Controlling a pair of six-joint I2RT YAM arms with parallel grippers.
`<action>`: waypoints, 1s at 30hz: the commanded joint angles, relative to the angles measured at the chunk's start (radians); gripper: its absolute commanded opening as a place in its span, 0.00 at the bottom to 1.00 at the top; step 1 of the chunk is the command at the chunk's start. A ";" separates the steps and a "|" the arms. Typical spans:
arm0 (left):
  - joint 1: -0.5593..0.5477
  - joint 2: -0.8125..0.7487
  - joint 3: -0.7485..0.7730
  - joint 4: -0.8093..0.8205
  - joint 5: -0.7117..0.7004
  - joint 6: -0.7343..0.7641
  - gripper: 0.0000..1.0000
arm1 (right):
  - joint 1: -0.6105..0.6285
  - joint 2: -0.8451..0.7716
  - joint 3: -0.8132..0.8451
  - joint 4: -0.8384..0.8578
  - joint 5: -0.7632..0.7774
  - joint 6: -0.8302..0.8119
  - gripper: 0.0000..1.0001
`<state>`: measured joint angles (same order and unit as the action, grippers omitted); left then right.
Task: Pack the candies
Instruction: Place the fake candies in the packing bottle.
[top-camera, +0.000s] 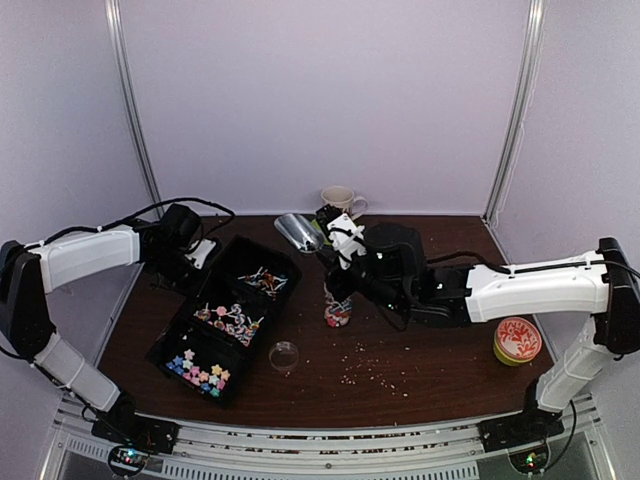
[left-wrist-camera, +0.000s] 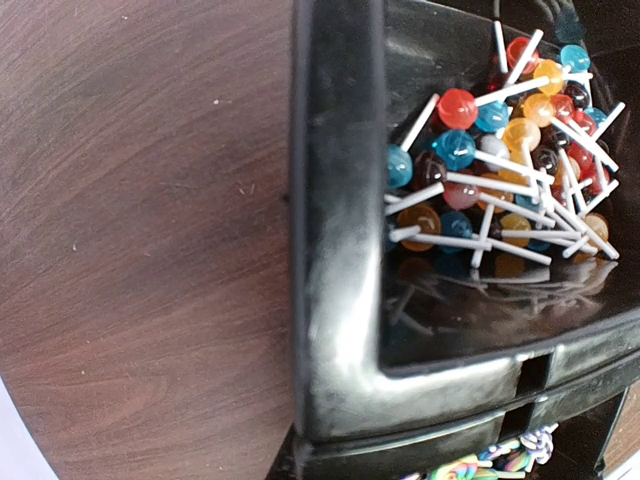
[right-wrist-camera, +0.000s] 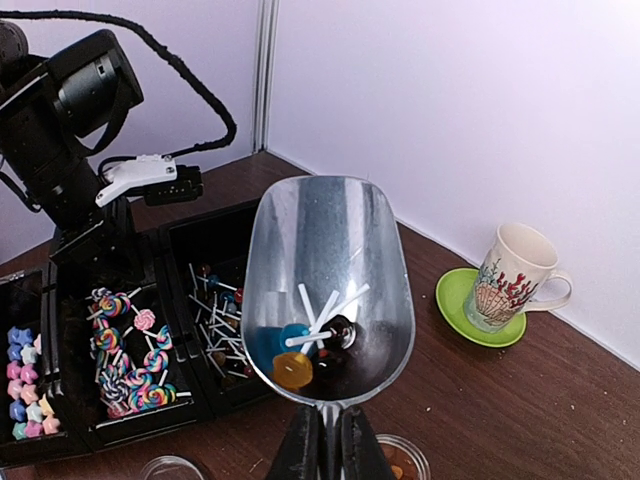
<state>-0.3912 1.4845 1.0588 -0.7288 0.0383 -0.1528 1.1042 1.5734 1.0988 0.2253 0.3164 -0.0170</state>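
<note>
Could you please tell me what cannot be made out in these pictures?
- Left claw: fingers absent from the left wrist view; from the top it blends into the black tray, so any grip is unclear.
- Candy-filled container: top view, its mouth hidden under the right arm.
- Right claw: right wrist view, cut off by the bottom edge below the scoop.

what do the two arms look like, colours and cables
Both are white tubular shells with black joints and bases: left arm, right arm. A black cable loops along the left one. The right fingers are black.
</note>
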 joint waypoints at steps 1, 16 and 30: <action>0.010 -0.063 0.055 0.045 0.057 -0.031 0.00 | -0.004 -0.057 -0.025 0.007 0.048 0.022 0.00; 0.048 -0.053 0.066 0.022 0.029 -0.020 0.00 | -0.003 -0.143 -0.057 -0.086 0.063 0.049 0.00; 0.074 -0.037 0.065 0.021 0.023 -0.019 0.00 | -0.004 -0.258 -0.112 -0.249 0.084 0.082 0.00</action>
<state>-0.3260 1.4723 1.0744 -0.7647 0.0212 -0.1555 1.1038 1.3754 1.0306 0.0185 0.3679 0.0349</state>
